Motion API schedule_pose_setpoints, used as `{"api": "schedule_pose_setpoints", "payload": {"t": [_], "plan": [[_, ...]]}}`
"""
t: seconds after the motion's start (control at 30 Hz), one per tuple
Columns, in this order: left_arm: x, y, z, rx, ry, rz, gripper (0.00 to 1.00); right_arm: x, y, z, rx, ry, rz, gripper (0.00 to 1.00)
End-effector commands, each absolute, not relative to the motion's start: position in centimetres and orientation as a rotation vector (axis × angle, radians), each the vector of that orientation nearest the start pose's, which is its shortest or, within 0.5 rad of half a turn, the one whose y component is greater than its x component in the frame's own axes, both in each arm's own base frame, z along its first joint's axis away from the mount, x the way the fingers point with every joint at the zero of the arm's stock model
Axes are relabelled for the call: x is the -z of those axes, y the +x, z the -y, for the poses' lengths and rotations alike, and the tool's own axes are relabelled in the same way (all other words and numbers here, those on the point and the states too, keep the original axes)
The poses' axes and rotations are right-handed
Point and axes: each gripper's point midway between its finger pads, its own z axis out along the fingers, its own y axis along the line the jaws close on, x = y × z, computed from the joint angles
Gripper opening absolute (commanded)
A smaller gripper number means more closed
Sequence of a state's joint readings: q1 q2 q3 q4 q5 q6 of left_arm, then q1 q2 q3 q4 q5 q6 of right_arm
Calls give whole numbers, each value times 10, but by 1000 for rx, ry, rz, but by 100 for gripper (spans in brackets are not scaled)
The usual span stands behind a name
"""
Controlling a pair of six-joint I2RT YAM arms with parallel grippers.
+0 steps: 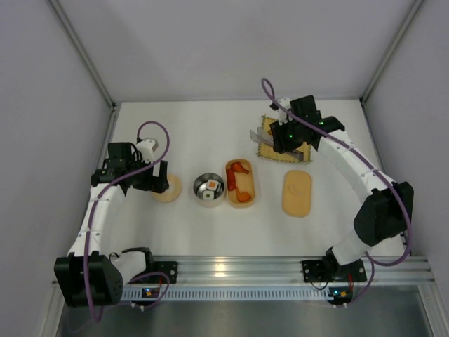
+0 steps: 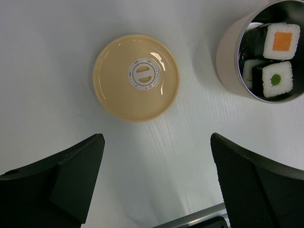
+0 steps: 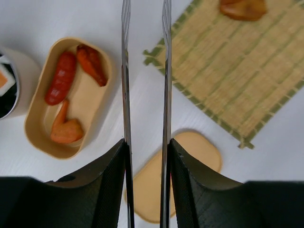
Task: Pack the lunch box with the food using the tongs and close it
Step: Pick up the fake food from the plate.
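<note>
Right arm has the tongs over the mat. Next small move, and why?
Probably shift the right gripper sideways until the tongs straddle the orange piece on the bamboo mat, then lower. That piece lies off to one side of the tong arms, nothing shows between them, and the lunch box is open, its lid beside it.

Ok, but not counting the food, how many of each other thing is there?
lids: 2 (oval lid, round lid)
containers: 2 (lunch box, metal tin)
tongs: 1
mat: 1
total: 6
</note>
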State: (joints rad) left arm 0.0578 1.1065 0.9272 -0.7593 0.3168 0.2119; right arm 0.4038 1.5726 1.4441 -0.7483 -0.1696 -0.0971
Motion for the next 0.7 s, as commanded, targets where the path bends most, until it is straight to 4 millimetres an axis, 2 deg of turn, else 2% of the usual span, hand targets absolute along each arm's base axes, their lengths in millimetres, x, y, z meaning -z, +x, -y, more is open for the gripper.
{"api": "schedule_pose_setpoints", "payload": {"t": [0.0,0.07,0.17,0.27,0.33,0.57,0.67], "plan": [[-156,275,31,275,331,-2392,98,-226,402,-148,-249,-494,-2255,39],[-156,276,31,276,338,-2390,98,-221,415,-136,-183,-531,-2246,40],[-155,275,31,275,345,-2393,98,-212,429,-126,-165,-607,-2242,41],[-153,275,31,275,357,-2393,98,-202,445,-104,-137,-635,-2264,41],[-152,274,32,283,361,-2396,98,-193,452,-97,-132,-644,-2278,41],[-147,276,34,300,356,-2405,98,-172,469,-72,-131,-499,-2349,42],[-148,276,33,297,359,-2403,98,-164,475,-70,-178,-445,-2373,43]]}}
